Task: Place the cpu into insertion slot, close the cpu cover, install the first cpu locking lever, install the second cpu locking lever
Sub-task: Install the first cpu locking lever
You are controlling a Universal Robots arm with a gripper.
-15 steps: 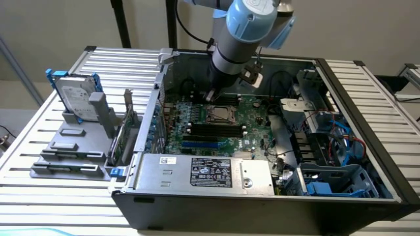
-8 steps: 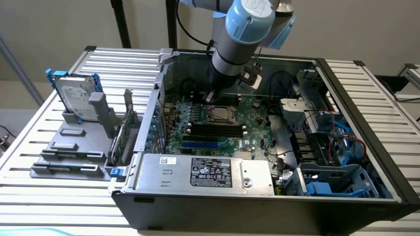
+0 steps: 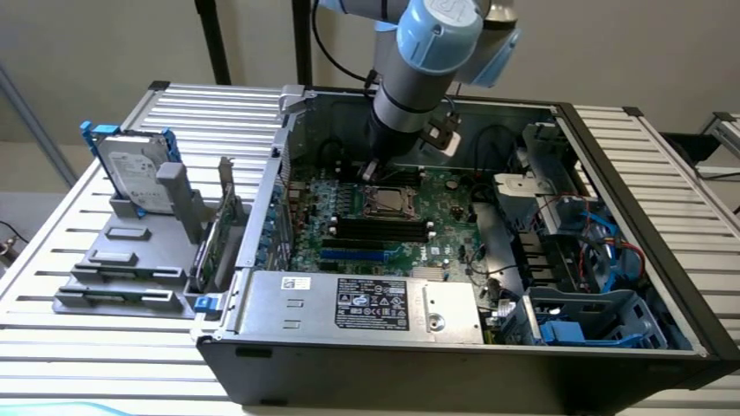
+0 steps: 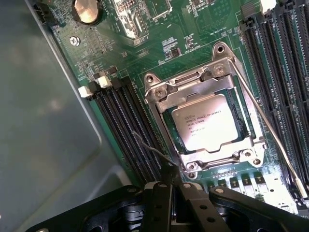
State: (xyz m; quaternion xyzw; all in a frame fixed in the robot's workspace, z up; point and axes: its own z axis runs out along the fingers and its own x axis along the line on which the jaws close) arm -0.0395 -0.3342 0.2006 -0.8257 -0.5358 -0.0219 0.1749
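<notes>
Gripper: the gripper (image 4: 173, 186) is made of black, matte, bolted plates. Its fingers (image 4: 159, 203) are drawn together with barely a gap, and their tip sits just beside a corner of the socket.
Arm: in the exterior view the gripper (image 3: 373, 169) reaches down into the open computer case (image 3: 463, 373) on a pale blue and grey jointed arm (image 3: 434, 35).
Cpu: the cpu (image 4: 205, 123) is a thin square chip with a smooth, pale metal face and faint printed lines. It lies flat inside the insertion slot (image 4: 168, 126).
Insertion slot: it is a dark square recess, and a narrow band of it shows around the chip.
Cpu cover: the cpu cover (image 4: 188, 87) is a silvery stamped metal frame with screws at its corners. It lies down over the chip, which shows through the cover's central window.
Near lever: the near lever (image 4: 149, 147) is a thin, dark, bent wire rod that runs up to the fingertips. Whether it is pinched cannot be told.
Far lever: the far lever (image 4: 270, 133) is a long bright steel rod that slants along the far side of the socket.
Board: the motherboard (image 4: 193, 43) is green, with ribbed black memory slots (image 4: 128, 125) on either side of the socket.
Power supply: the power supply (image 3: 364, 303) is a grey box with a label, set at the near edge of the case.
Table: the table (image 3: 671, 156) is made of ridged metal slats.
</notes>
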